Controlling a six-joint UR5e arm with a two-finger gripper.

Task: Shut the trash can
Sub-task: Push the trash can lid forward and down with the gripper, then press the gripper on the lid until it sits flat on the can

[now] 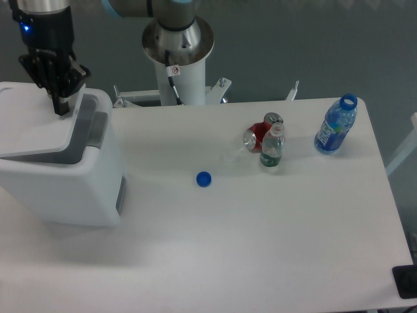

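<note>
The trash can (71, 189) is a large white boxy bin at the left of the table. Its flat white lid (32, 124) lies low over the opening, with a narrow grey gap still showing along its right edge. My gripper (62, 104) points down at a slant at the lid's right edge, its dark fingers close together and touching or nearly touching the lid. Nothing is held between them. A grey latch tab (98, 128) sits on the bin's right rim.
On the table stand a blue bottle cap (204, 178), a small clear bottle (272, 147), a red can (256, 136) lying beside it, and an open blue bottle (335, 124) at the far right. The robot's base column (177, 52) rises behind the table.
</note>
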